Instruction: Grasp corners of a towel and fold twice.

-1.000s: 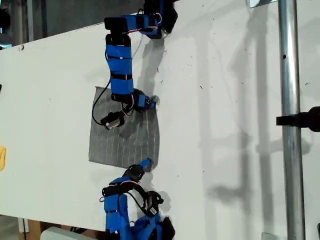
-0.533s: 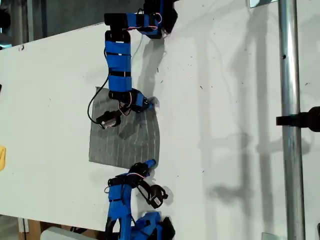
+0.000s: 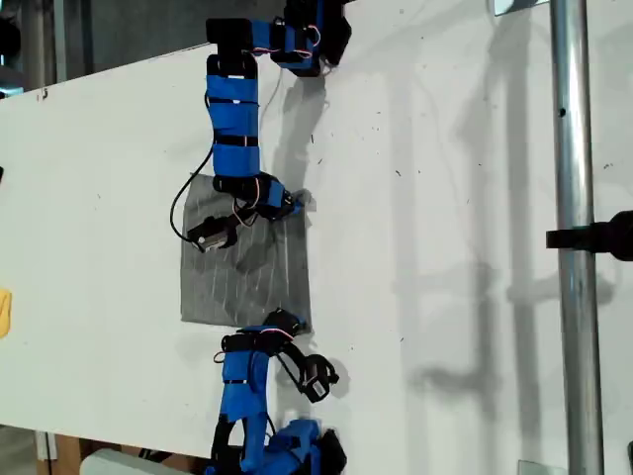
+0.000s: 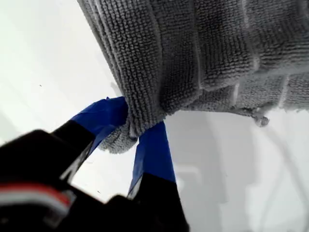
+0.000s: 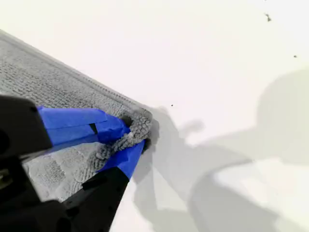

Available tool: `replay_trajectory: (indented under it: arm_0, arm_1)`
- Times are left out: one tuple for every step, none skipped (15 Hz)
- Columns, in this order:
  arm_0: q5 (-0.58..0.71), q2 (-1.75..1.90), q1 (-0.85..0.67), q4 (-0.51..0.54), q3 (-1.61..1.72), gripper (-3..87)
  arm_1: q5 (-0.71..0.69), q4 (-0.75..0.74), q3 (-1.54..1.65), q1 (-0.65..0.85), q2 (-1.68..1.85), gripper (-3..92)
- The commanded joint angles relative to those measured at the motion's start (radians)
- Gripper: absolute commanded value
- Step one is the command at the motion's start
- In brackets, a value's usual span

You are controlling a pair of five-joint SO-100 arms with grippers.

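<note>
A: The towel [image 3: 244, 260] — where does it lie?
B: Flat on the white table [image 3: 445, 198], between both arms.
A: And the grippers?
B: My first gripper [image 4: 137, 133] pinches one corner; my second gripper [image 5: 131, 137] clamps another.

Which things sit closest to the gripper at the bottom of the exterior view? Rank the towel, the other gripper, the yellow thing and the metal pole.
From the lower gripper:
1. towel: a corner is pinched in its jaws.
2. upper gripper: across the towel, toward the exterior view's top.
3. yellow thing at that view's left edge, metal pole at its right: too close to call.
</note>
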Motion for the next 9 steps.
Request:
replay_trajectory:
  arm_0:
    - [-0.063,0.12,0.08,0.071,-0.067,-1.8]
    - [-0.117,0.178,0.123,0.092,-0.064,-1.8]
    - [-0.181,0.242,0.17,0.103,-0.046,-1.8]
    - [-0.247,0.296,0.23,0.115,-0.035,-1.8]
    - [-0.322,0.345,0.293,0.132,-0.031,-1.8]
    - [-0.4,0.39,0.356,0.14,-0.029,-1.8]
    - [-0.468,0.428,0.399,0.147,-0.023,-1.8]
    - [-0.497,0.448,0.413,0.155,-0.014,-1.8]
    - [-0.495,0.46,0.399,0.164,-0.005,-1.8]
  arm_1:
    - [0.038,0.032,0.011,-0.058,0.129,-0.3]
    - [0.072,0.052,0.018,-0.103,0.16,-0.3]
    - [0.114,0.069,0.018,-0.161,0.183,-0.3]
    - [0.166,0.075,0.017,-0.229,0.196,-0.3]
    - [0.222,0.067,-0.003,-0.305,0.192,-0.3]
    - [0.281,0.066,-0.046,-0.379,0.169,-0.3]
    - [0.322,0.071,-0.106,-0.442,0.143,-0.3]
    - [0.351,0.091,-0.146,-0.472,0.137,-0.3]
    - [0.373,0.133,-0.15,-0.466,0.161,-0.3]
